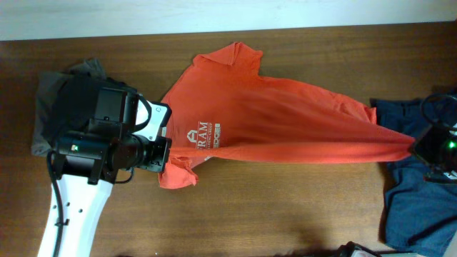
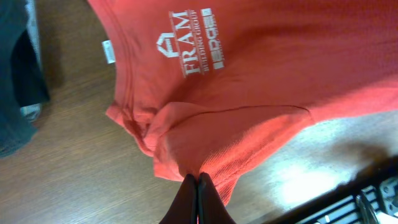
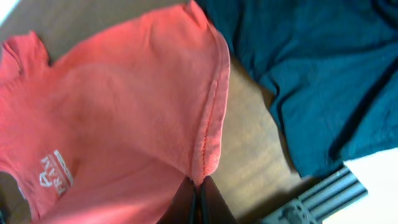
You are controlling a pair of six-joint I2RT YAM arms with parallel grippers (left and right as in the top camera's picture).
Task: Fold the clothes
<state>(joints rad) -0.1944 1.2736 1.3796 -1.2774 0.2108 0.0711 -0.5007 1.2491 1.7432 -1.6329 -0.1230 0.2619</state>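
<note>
Far left: a grey-olive garment (image 1: 44, 100) lies crumpled on the dark wooden table (image 1: 285, 207), partly hidden under the left arm's black camera housing.

Left gripper (image 2: 198, 180): the wrist view shows the two dark fingers pressed together with a fold of orange knit between them. The pinch is on the edge of the lower sleeve (image 1: 178, 175), where the cloth bunches into soft creases.

Task item: an orange T-shirt (image 1: 285, 121) of matte jersey with ribbed stitched seams. It lies across the middle of the table.
- Long axis: left to right.
- Neck end: to the left, close to the left arm. A small white neck label (image 2: 109, 51) shows inside the collar.
- Print (image 1: 203, 134): white, reading "FRAM", facing up on the chest, left of centre.
- Upper sleeve (image 1: 232, 57): points toward the far edge of the table.
- Body: tapers rightward into a narrow point, with long straight tension folds running toward it.

Right gripper (image 3: 199, 185): the fingers are clamped tight on the doubled, stitched hem (image 3: 208, 124) at that tapered point. No gap shows between the fingers.

Far right: a dark blue garment (image 1: 418, 207) of heavier weave lies rumpled just beside and below the hem point. It reaches the table's right edge.
</note>
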